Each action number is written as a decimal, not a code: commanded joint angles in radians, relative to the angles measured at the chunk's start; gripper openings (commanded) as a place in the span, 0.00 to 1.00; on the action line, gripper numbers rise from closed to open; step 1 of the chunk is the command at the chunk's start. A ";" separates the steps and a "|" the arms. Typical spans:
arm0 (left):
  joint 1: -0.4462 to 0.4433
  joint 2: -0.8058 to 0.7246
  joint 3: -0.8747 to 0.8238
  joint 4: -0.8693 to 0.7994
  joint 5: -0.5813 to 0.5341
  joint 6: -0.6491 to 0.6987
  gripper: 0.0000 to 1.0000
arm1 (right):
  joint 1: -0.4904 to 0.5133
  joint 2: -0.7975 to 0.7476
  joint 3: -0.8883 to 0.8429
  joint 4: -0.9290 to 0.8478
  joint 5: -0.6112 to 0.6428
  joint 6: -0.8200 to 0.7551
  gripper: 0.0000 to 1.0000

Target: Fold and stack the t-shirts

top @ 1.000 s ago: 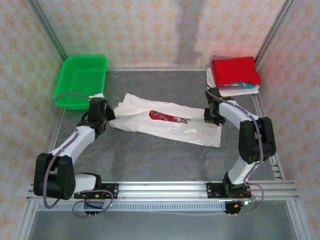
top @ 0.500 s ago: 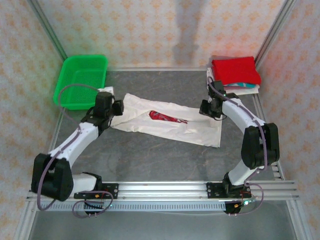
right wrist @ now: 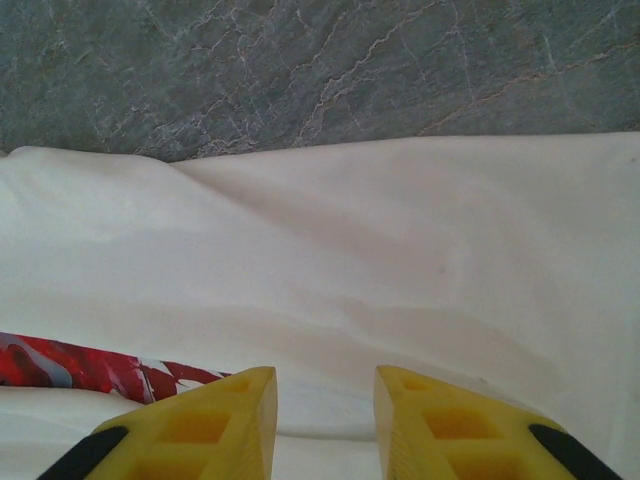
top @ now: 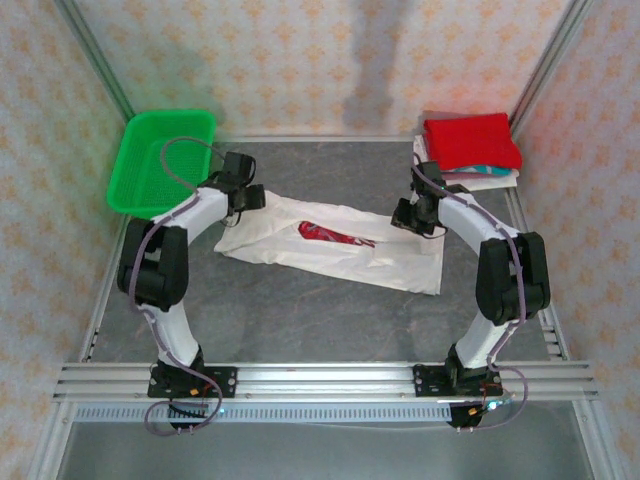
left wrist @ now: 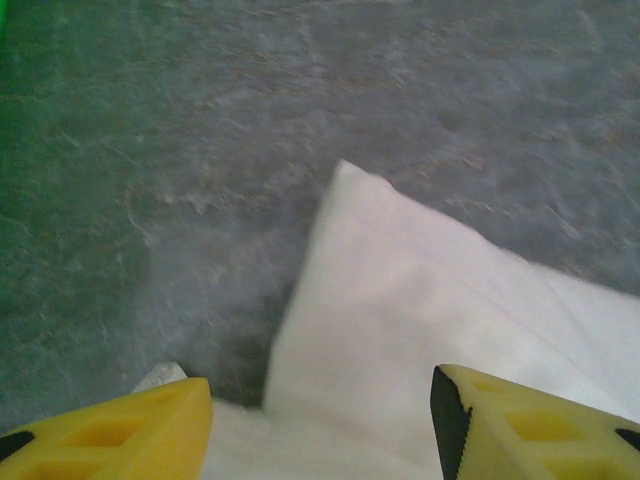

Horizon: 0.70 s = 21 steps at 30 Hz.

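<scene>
the grey stone-patterned counter (top: 330, 310) lies bare on the near side of both hands. a cream shirt (top: 340, 245) is spread flat across its middle in a long band. it runs from the left hand (top: 245, 196) to the right hand (top: 412, 215), with a red print (top: 335, 236) about midway between them.

the left hand sits over the shirt's left end. in its own camera the left hand (left wrist: 320, 425) has its yellow fingers (left wrist: 130, 430) wide apart, with nothing pinched between them. the cream shirt (left wrist: 420, 300) lies below and ahead of it. a pointed corner of the cloth reaches onto the counter (left wrist: 200, 150) just past the fingers.

the right hand sits over the shirt's far right part. in its own camera the right hand (right wrist: 322, 400) has its fingers (right wrist: 200, 430) a narrow gap apart, and cloth shows through the gap, not gripped. the cream shirt (right wrist: 350, 250) spreads under and ahead of it. the red print (right wrist: 80, 365) lies low on its left, and the counter (right wrist: 300, 70) shows beyond the shirt's edge.

farther back, a green basket (top: 160, 160) stands beyond and to the left of the left hand. just behind the right hand is a stack in the far right corner. a folded red shirt (top: 470, 142) is on top, a white shirt (top: 425, 160) lies beneath it, and a teal edge (top: 485, 170) peeks out between them.
</scene>
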 commanded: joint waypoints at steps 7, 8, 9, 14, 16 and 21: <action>0.003 0.048 0.019 -0.061 -0.025 -0.044 0.29 | 0.007 0.004 -0.003 -0.013 0.063 -0.009 0.32; 0.003 0.042 0.011 -0.059 -0.026 -0.044 0.23 | 0.007 0.008 0.000 -0.015 0.064 -0.009 0.32; 0.003 0.033 0.008 -0.071 -0.034 -0.050 0.15 | 0.006 0.013 0.006 -0.018 0.065 -0.009 0.32; -0.009 -0.065 -0.040 -0.081 -0.066 -0.073 0.00 | 0.007 0.031 0.027 -0.026 0.065 -0.012 0.32; -0.015 -0.096 -0.052 -0.092 -0.076 -0.086 0.00 | 0.006 0.033 0.030 -0.027 0.068 -0.011 0.32; -0.024 -0.137 -0.061 -0.139 -0.101 -0.114 0.00 | 0.005 0.036 0.034 -0.033 0.072 -0.014 0.33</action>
